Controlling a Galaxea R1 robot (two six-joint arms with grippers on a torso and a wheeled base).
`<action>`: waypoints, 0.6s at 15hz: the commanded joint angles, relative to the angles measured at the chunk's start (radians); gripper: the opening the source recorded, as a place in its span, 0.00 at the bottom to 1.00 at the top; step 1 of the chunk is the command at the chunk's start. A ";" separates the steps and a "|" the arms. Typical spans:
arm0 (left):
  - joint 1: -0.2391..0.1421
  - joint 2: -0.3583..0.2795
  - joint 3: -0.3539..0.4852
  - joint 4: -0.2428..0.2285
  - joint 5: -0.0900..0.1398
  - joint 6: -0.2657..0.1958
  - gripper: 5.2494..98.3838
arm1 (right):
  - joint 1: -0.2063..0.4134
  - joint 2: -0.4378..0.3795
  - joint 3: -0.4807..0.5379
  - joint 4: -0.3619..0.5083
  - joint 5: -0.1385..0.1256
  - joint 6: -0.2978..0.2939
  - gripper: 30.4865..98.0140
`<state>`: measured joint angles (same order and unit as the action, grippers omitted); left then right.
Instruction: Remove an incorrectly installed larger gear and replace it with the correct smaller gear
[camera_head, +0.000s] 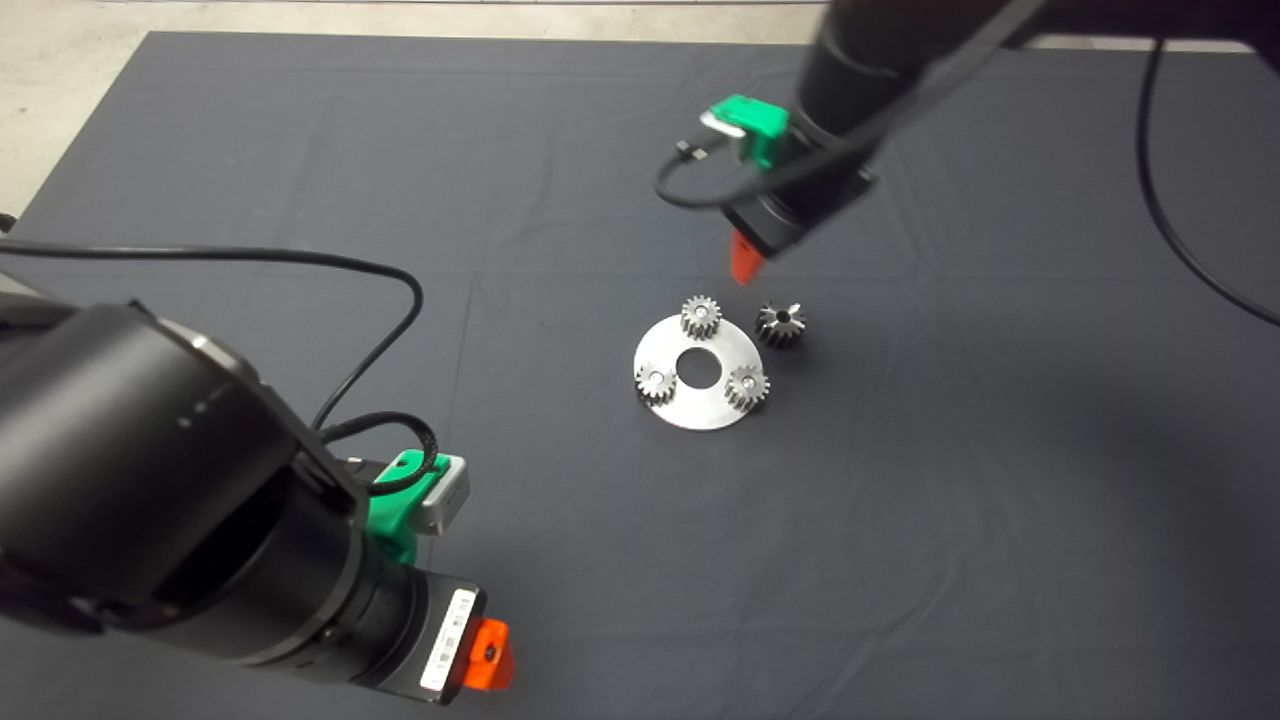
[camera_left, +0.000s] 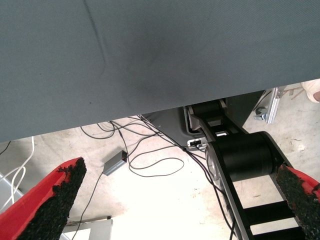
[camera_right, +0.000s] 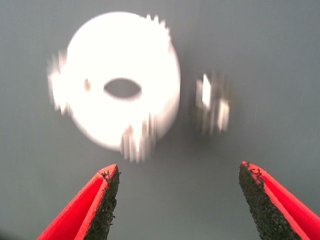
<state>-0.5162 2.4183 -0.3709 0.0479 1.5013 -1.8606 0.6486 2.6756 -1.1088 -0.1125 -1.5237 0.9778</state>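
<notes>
The left hand (camera_head: 480, 655) hangs open over the table's near left corner. Near the centre of the dark-matted table (camera_head: 1000, 500), a round silver steel plate with a centre hole (camera_head: 700, 405) carries three small fine-toothed grey steel gears (camera_head: 701, 317). Just beside its right edge, on the mat, lies the shiny broad-toothed star-like steel gear (camera_head: 780, 324). The right hand (camera_right: 177, 200) hovers open above them, toward the far edge.
</notes>
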 joint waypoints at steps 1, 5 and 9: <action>-0.016 0.006 0.014 -0.020 0.005 0.003 1.00 | 0.105 -0.471 0.703 0.160 -0.113 0.404 0.51; -0.016 0.007 0.014 -0.022 0.004 0.003 1.00 | 0.102 -0.489 0.746 0.163 -0.110 0.524 0.63; -0.017 0.010 0.014 -0.022 0.004 0.003 1.00 | 0.100 -0.484 0.747 0.169 -0.108 0.522 0.70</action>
<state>-0.5162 2.4298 -0.3709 0.0474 1.5013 -1.8583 0.7181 2.2181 -0.3914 0.0054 -1.5379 1.4917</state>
